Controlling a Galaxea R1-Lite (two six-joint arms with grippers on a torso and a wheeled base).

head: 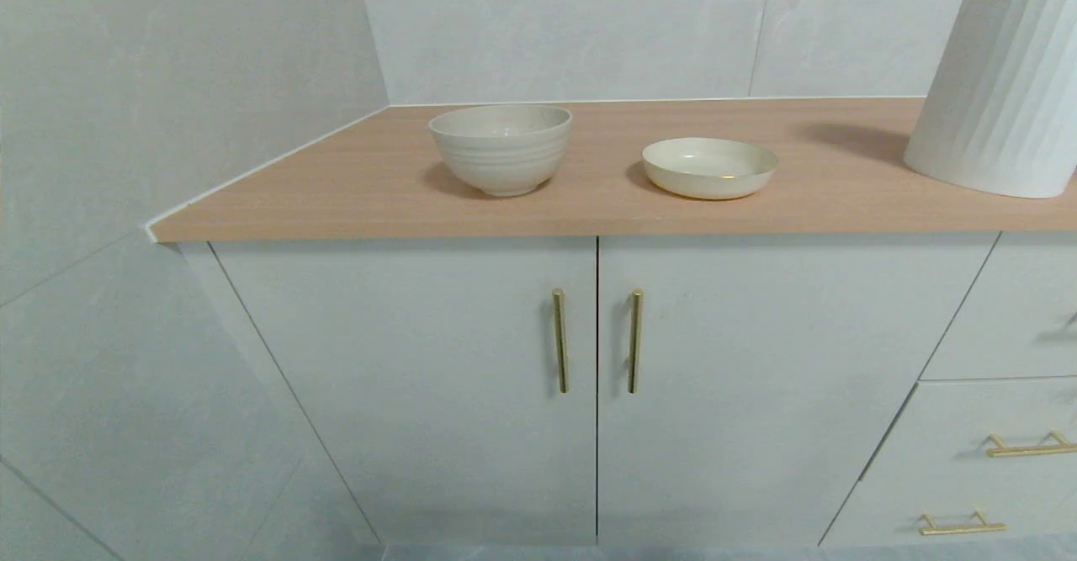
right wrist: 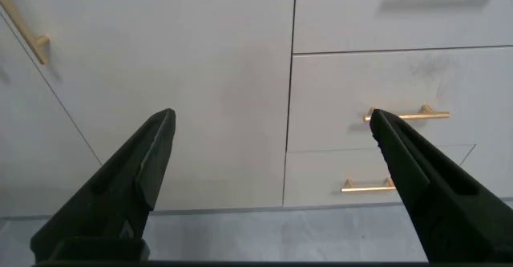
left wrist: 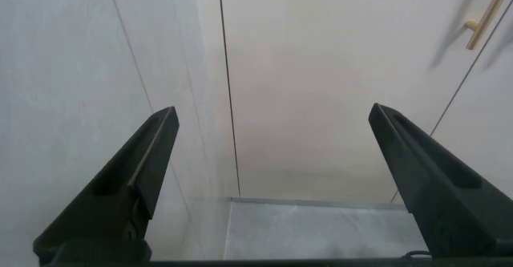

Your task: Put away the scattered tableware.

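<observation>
Left gripper [left wrist: 272, 111]: wide open, its two dark fingers spread far apart with nothing between them. It faces the pale cabinet front low down, just above the grey floor [left wrist: 321, 231].
Right gripper [right wrist: 272, 115]: just as wide open, and it holds nothing. It faces the spot where a door panel meets the drawers.
Deep bowl [head: 501, 147]: a cream bowl with ribbed sides, standing upright on the countertop toward the left. It looks empty from where I stand.
Shallow dish [head: 709, 167]: a cream dish with a low rim, upright on the same surface. It sits to the right of the deep bowl, near it but not touching.
Countertop [head: 336, 199]: light wood, running along the wall and cut at an angle at the left end.
White ribbed container [head: 997, 82]: tall, standing at the right end of the countertop, well apart from the shallow dish.
Cabinet doors [head: 404, 376]: two pale doors under the countertop, both shut. The upright gold door handles [head: 559, 340] sit side by side at the centre seam.
Drawers [head: 993, 477]: to the right of the doors, shut, with horizontal gold drawer handles [head: 1031, 444].
Wall [head: 572, 23]: pale tiles behind and to the left.
</observation>
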